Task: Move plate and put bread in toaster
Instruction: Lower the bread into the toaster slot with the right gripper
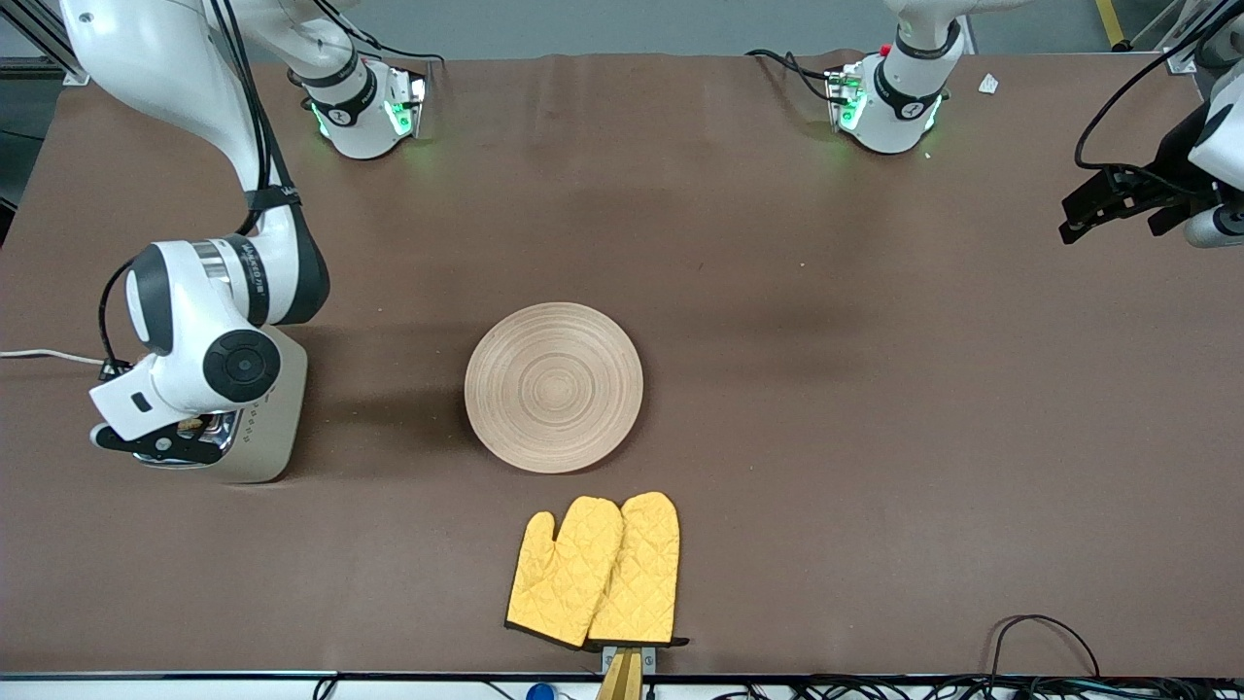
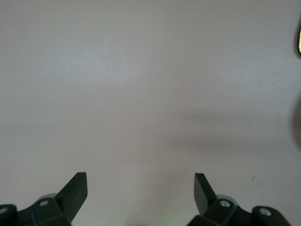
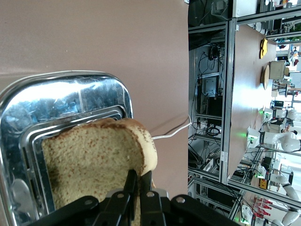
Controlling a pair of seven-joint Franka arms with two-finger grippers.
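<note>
The toaster (image 1: 267, 428) stands at the right arm's end of the table; its chrome top (image 3: 70, 101) fills the left part of the right wrist view. My right gripper (image 1: 180, 433) is right over it, shut (image 3: 139, 181) on the crust edge of the bread (image 3: 89, 160). The slice stands on edge at a slot, tilted; how deep it sits is hidden. A bit of bread (image 1: 190, 424) shows under the hand in the front view. The plate (image 1: 553, 386) lies bare at mid-table. My left gripper (image 1: 1108, 209) waits open (image 2: 141, 181) over bare table at the left arm's end.
A pair of yellow oven mitts (image 1: 598, 572) lies nearer to the front camera than the plate, at the table's front edge. The toaster's white cord (image 1: 39, 356) runs off the table's end and also shows in the right wrist view (image 3: 171, 133).
</note>
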